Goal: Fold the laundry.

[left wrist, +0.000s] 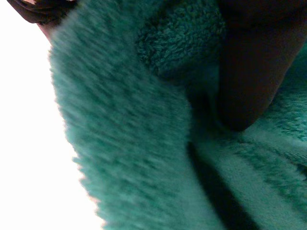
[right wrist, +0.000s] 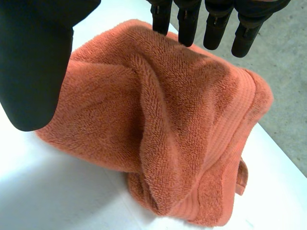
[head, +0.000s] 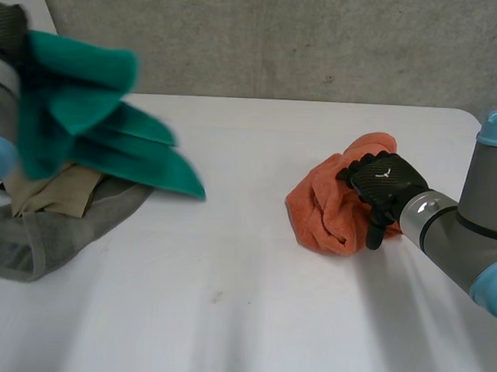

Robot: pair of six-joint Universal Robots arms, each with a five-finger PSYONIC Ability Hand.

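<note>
pinching the green towel (head: 77,119) in my left fingers (head: 5,27), i am holding it up off the worktop (head: 250,311) at my left side. in my left wrist view my left thumb (left wrist: 249,72) is pressing into its deep pile, and the cloth is bunching round it. the towel's loose ends are hanging and fanning out toward the middle of the worktop, one pointed corner hanging lowest. under it a tan cloth (head: 52,188) is lying crumpled on top of a grey garment (head: 54,234), both heaped at the worktop's left edge. i cannot tell whether the green towel is touching them.

my right fingers (right wrist: 187,24) are lying relaxed, only slightly bent and a little spread, their tips touching the far edge of the orange towel (right wrist: 158,129). my right thumb (right wrist: 33,62) is standing off on the near side, apart from the fingers, so i am gripping nothing there. the orange towel is lying in a crumpled lump under my palm, on the right half of the worktop, well apart from the heap at the left. thick folds are running across it. my right arm (head: 471,239) is slanting over the worktop's right edge. behind the worktop a grey concrete wall (head: 281,38) is standing.
</note>
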